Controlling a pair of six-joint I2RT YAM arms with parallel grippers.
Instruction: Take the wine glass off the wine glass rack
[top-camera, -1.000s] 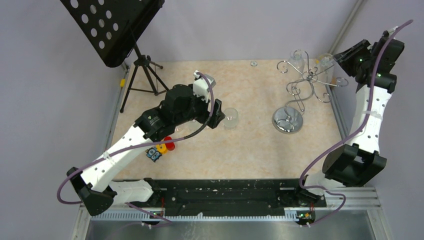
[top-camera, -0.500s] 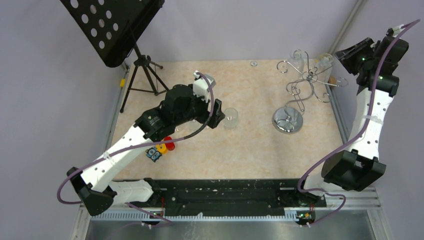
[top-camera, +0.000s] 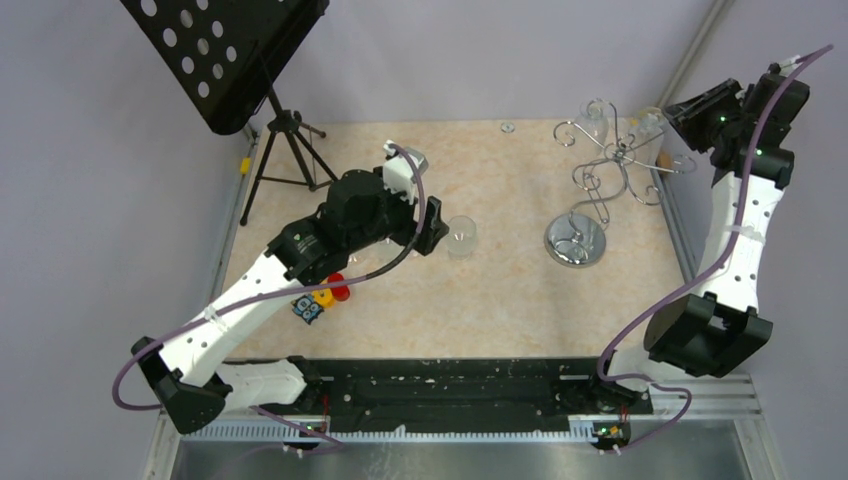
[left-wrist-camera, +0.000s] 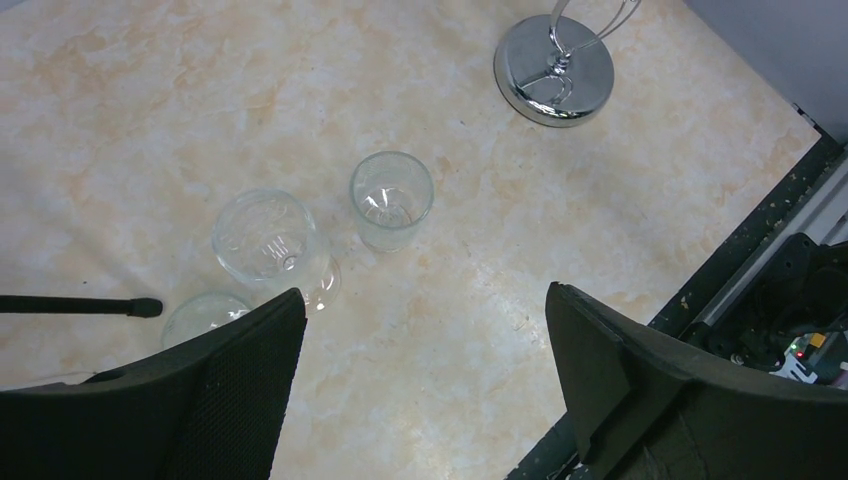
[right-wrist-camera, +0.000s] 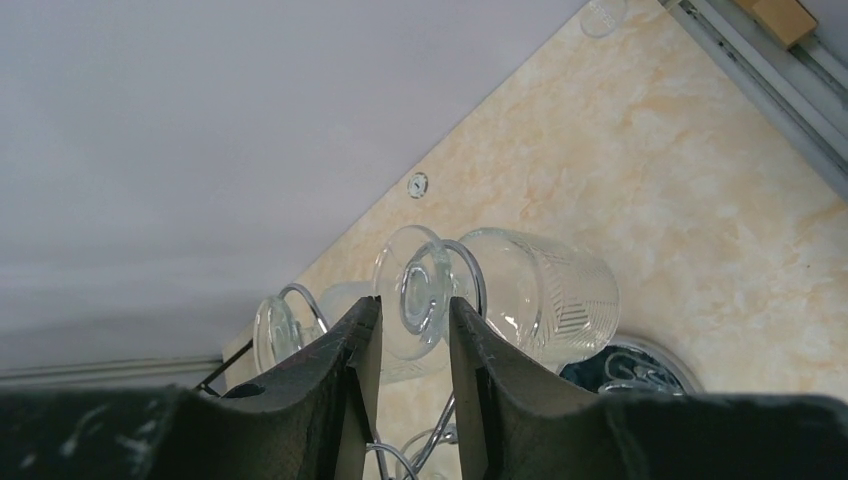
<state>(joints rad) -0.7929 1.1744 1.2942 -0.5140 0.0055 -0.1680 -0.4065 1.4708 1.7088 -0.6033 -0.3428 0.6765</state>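
Two grippers seen from overhead. Right gripper (top-camera: 668, 113) out at the far right corner of the table (top-camera: 500, 310), close against the wine glass rack (top-camera: 612, 160). Wine glass (top-camera: 650, 126) hanging on a rack arm right at its tips, second hanging glass (top-camera: 595, 117) further left past the rack stem. Chrome curls crowding both glasses. Left gripper (top-camera: 433, 226) high over mid-table, tumbler (top-camera: 461, 237) just beside it on the right. Music stand (top-camera: 232, 60) well behind the left arm, small toys (top-camera: 320, 298) beside its forearm, washer (top-camera: 507, 127) off by the back edge.

Left wrist view: fingers (left-wrist-camera: 230, 400) spread wide, holding nothing. Tumbler upright ahead of the gap. Stemmed glass (left-wrist-camera: 268, 240) on the table just left of it. Third glass (left-wrist-camera: 205, 312) nearer still, partly hidden by the left finger. Black tripod leg (left-wrist-camera: 80, 305) poking in at far left. Mirrored base (left-wrist-camera: 553, 70) of the rack well ahead, to the right.

Right wrist view: jaws narrow, small gap, clamped on nothing. Round foot of the wine glass straight past the fingertips (right-wrist-camera: 365, 340), held in a wire loop, bowl lying sideways out to the right. Foot wider than the gap, its edges covered by both fingers. Contact with the glass: cannot tell. Second hanging glass ahead and left of the left finger, behind a wire curl. Washer much further ahead on the tabletop.
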